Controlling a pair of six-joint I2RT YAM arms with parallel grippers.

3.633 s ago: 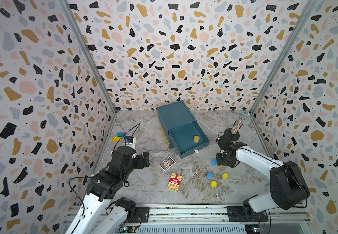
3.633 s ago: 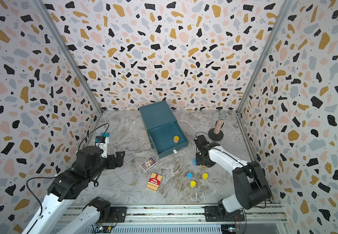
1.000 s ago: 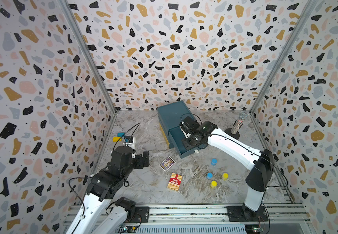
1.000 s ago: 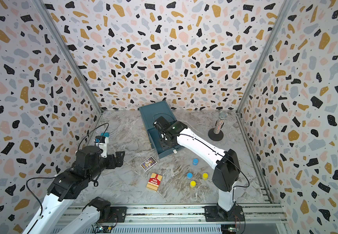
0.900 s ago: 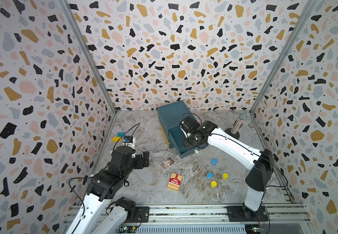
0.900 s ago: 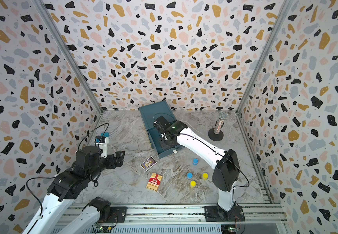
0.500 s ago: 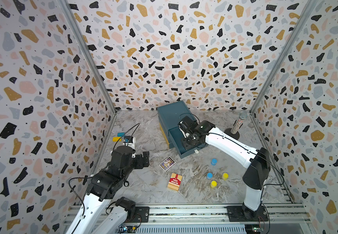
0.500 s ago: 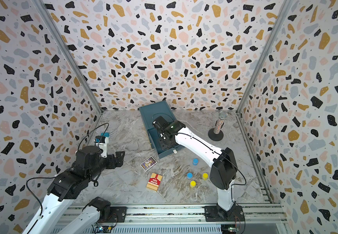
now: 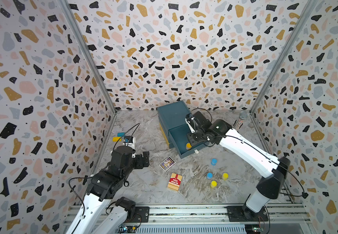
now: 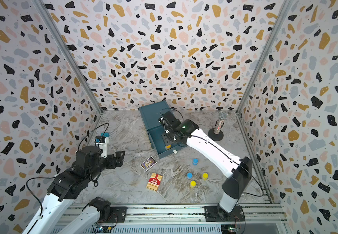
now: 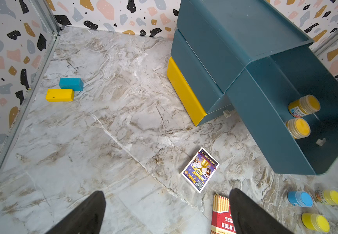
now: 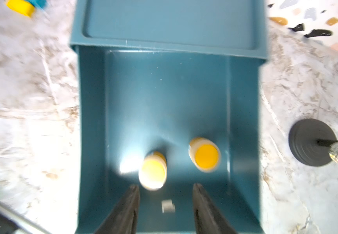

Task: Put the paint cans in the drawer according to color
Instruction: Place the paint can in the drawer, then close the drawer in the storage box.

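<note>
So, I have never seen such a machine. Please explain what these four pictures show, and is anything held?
Two robot arms stand at a marble table, each ending in a claw. Two pictures look down from two overhead cameras; two come from wrist cameras. The right claw hangs open and empty over the pulled-out drawer of the teal drawer box, which holds two orange jars. The left claw is open and empty too. On the table are two blue jars, two yellow jars, two card boxes, two blocks and a microphone.
</note>
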